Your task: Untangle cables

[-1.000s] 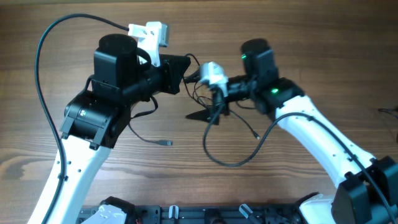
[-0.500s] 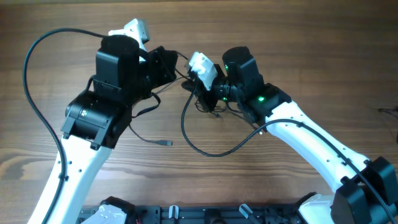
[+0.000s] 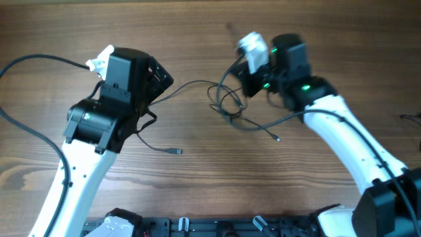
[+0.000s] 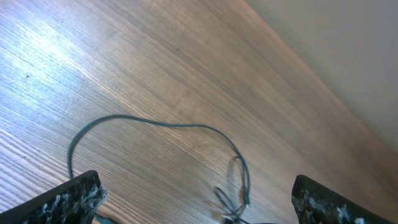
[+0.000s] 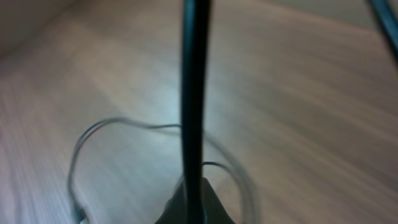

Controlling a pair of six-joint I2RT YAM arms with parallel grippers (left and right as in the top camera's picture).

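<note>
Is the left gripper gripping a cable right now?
No: the left gripper stands wide open, nothing between its fingers; the cable lies on the table.

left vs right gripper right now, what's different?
Left gripper is open and empty; right gripper is shut on one of the cables. Left gripper stands apart from the bunch; right gripper is right at it. Both hang over the wooden table, facing the cables.
</note>
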